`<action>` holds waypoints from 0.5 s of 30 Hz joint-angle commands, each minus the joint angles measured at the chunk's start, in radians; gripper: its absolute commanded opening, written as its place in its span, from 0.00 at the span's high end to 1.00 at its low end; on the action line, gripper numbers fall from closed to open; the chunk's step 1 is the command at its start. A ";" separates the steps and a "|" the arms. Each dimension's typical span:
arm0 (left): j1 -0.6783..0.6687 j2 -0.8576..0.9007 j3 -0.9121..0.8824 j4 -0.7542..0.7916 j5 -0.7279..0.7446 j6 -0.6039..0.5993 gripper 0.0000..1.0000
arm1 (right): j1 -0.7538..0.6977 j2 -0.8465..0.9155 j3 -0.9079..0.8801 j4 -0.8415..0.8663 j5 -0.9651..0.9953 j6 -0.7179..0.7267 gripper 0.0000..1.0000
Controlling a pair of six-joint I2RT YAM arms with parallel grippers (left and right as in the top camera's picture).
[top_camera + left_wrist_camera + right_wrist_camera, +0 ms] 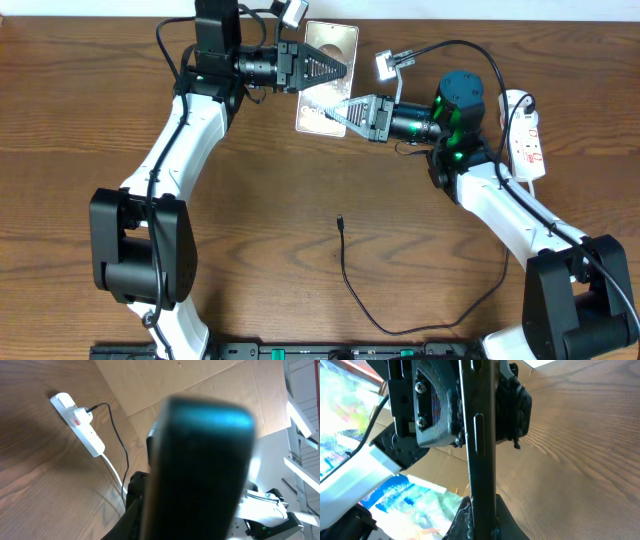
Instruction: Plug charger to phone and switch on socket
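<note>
The left pincer (345,68) and right pincer (328,112) both clench the phone (338,40), its brownish back facing up. The black charger (341,224) lies loose on the counter (100,100).

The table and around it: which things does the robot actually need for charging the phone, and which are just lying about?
Needed for the job:
phone, gripped by the left gripper and the right gripper
black charger cable
white power strip

Just there:
brown cardboard beyond the table, seen from the left wrist
</note>
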 commanded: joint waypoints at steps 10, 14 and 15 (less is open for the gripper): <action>-0.036 -0.019 0.018 -0.002 0.084 0.051 0.93 | -0.036 0.020 0.005 0.006 0.160 -0.024 0.54; -0.036 -0.019 -0.015 -0.010 0.054 0.154 0.93 | -0.071 0.020 0.005 0.006 0.102 -0.076 0.47; -0.036 -0.019 -0.029 -0.019 0.029 0.154 0.93 | -0.083 0.020 0.005 0.005 0.076 -0.087 0.44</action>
